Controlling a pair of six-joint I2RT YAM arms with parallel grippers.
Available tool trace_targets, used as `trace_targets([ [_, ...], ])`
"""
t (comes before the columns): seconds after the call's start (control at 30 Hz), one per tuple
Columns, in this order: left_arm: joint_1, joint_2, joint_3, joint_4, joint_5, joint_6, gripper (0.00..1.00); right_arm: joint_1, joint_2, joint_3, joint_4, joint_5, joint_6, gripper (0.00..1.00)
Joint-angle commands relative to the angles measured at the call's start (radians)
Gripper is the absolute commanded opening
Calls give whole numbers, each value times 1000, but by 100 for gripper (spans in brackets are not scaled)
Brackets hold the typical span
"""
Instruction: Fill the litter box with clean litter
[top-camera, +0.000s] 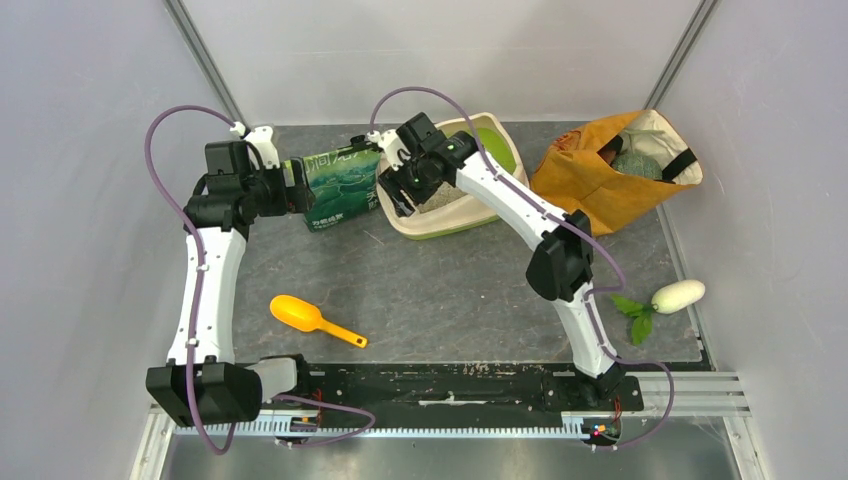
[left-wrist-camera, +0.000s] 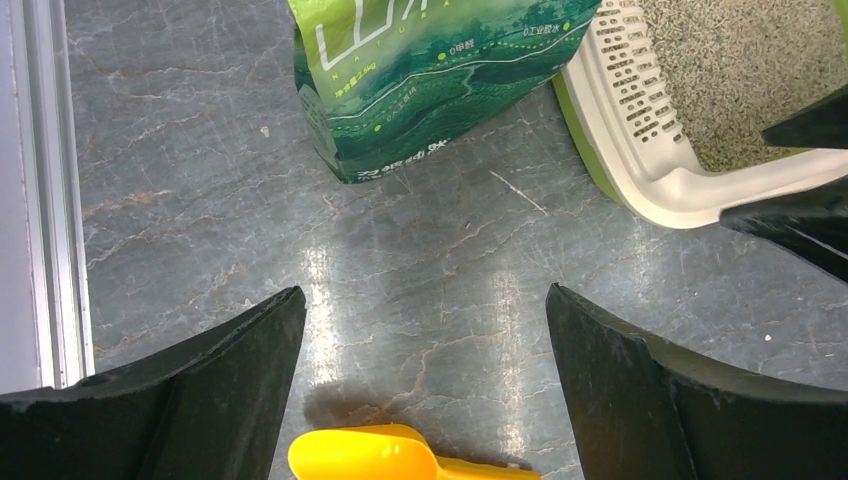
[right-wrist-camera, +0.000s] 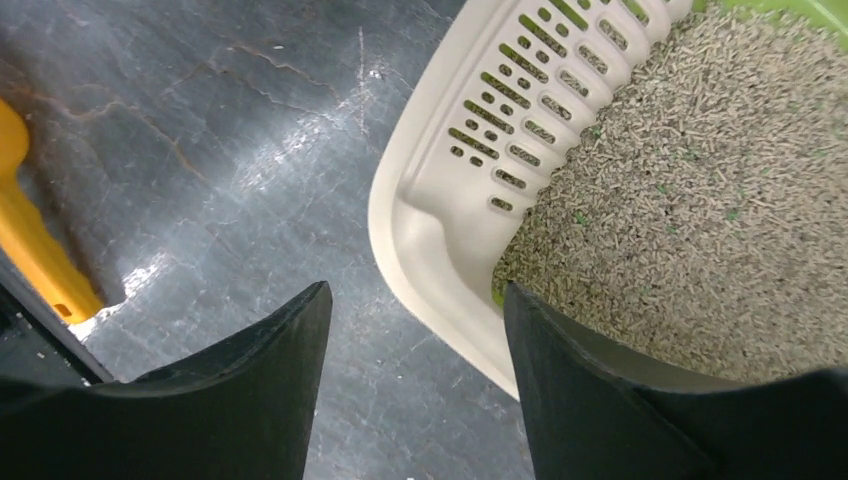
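Observation:
The litter box (top-camera: 440, 232) lies at the back centre, beige rim, green inside, its slotted grate (right-wrist-camera: 540, 80) at the near-left end. Pale grey-beige litter (right-wrist-camera: 700, 200) covers its floor; it also shows in the left wrist view (left-wrist-camera: 740, 70). My right gripper (right-wrist-camera: 416, 287) is open and empty, and hangs over the box's near-left corner (top-camera: 400, 192) with one finger above the litter and one outside the rim. My left gripper (left-wrist-camera: 425, 290) is open and empty, above the table just left of the green printed bag (top-camera: 340, 187), which stands upright beside the box.
A yellow-orange scoop (top-camera: 310, 318) lies on the table near the front left; its end shows in the left wrist view (left-wrist-camera: 365, 455). An orange fabric bag (top-camera: 610, 170) sits at the back right. A white radish with green leaves (top-camera: 678, 296) lies at the right edge.

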Motion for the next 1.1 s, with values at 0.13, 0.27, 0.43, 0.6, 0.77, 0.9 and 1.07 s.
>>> trace_targets([
  [0.13,3,-7,34,-3,17,-31,96,-16,95,82,39,-11,24,52],
  [0.27,3,-17,22,-5,19,-35,96,-18,109,83,72,-32,53,46],
  [0.43,2,-17,20,-5,10,-35,96,-30,127,47,86,-49,82,47],
  [0.6,2,-16,21,-5,14,-37,96,-67,130,-11,122,-112,117,47],
  [0.77,3,-10,18,-5,11,-38,96,-80,120,-52,126,-170,114,46],
  [0.9,3,-7,20,-5,12,-42,96,-81,87,-120,124,-180,84,46],
  [1.07,2,-11,23,-5,24,-28,96,-87,39,-192,79,-202,11,45],
])
